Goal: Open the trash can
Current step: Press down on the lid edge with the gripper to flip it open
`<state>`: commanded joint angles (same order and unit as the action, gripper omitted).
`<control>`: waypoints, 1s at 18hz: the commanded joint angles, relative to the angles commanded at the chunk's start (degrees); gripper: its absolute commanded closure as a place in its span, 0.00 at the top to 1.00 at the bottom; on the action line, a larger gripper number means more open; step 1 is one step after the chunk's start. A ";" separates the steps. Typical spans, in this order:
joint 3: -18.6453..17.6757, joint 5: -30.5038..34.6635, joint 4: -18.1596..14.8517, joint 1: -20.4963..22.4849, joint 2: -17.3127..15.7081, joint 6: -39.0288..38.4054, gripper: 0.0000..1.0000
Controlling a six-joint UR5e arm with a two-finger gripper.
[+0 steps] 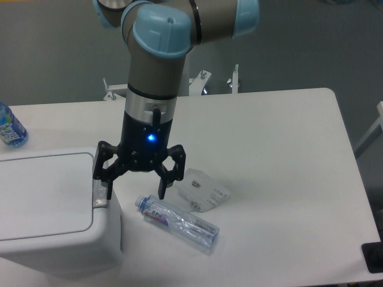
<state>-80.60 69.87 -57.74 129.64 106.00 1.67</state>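
Tool point(136, 186) jaws spread wide, hovering left of centre over the trash can point(51, 209) edge. One finger nears the grey latch point(99, 190); pressing it looks next.

No legible text on anything.

One trash can point(51, 209), two plastic bottles point(178, 222) point(10, 127) and one crumpled packet point(203, 190) share the table point(287, 179).

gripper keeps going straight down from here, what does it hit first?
Probably the trash can: the open gripper's left finger sits right over the grey latch button at the lid's edge. The right finger hangs just above the lying bottle's cap end. Depth from this single view is uncertain.
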 joint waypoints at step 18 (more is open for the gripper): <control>-0.79 0.00 0.00 -0.70 0.09 -0.09 1.00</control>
<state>-81.39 69.87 -57.74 128.94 106.08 1.58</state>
